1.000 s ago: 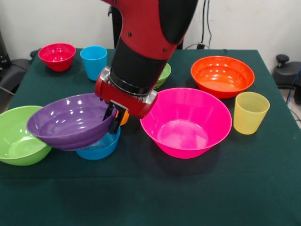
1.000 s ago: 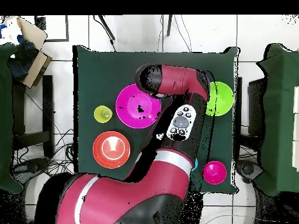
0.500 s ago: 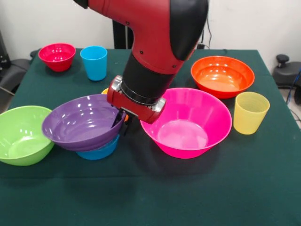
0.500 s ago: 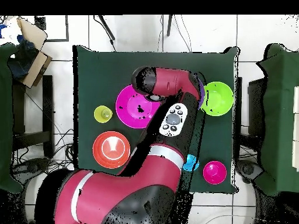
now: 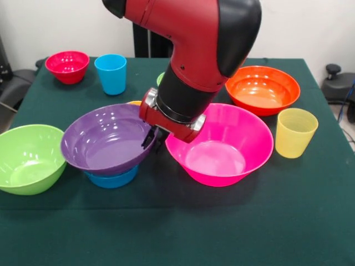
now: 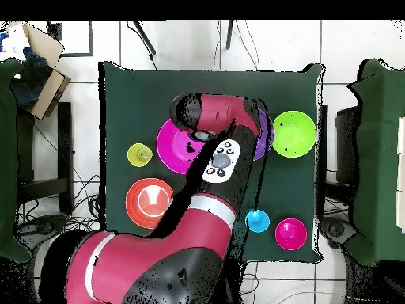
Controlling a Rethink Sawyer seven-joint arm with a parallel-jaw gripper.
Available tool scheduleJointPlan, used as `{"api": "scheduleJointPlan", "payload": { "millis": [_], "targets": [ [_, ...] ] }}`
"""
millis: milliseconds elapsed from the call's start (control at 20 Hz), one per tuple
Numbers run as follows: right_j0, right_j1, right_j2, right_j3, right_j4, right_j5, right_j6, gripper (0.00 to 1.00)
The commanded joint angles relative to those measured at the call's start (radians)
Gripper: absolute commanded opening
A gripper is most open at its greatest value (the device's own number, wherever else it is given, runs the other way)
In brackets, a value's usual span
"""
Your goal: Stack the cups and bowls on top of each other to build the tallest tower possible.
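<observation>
Bright, even light; glossy glare on the bowls (image 5: pixel 262 88), soft shadows.

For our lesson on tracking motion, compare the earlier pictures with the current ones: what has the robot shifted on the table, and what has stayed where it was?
The gripper, its jaws clamped on the purple bowl's rim, has carried that bowl rightward in the front view, away from the lime green bowl and toward the pink bowl. The bowl is still tilted and is held over the blue bowl. Every other bowl and cup stayed in place.

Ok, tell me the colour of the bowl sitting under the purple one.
Mid blue. The bowl peeks out beneath the purple bowl, best in the front view.
</observation>
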Motion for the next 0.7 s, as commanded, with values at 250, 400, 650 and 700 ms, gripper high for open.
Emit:
{"api": "scheduleJointPlan", "payload": {
  "millis": [250,400,650,700],
  "targets": [
    [0.034,0.038,-0.006,-0.046,0.002,0.056,0.212,0.0],
    [0.038,0.044,-0.02,-0.039,-0.002,0.042,0.211,0.0],
    [0.042,0.067,-0.045,-0.046,-0.004,0.011,0.224,0.0],
    [0.044,0.073,-0.052,-0.05,-0.005,0.006,0.229,0.0]
  ]
}}
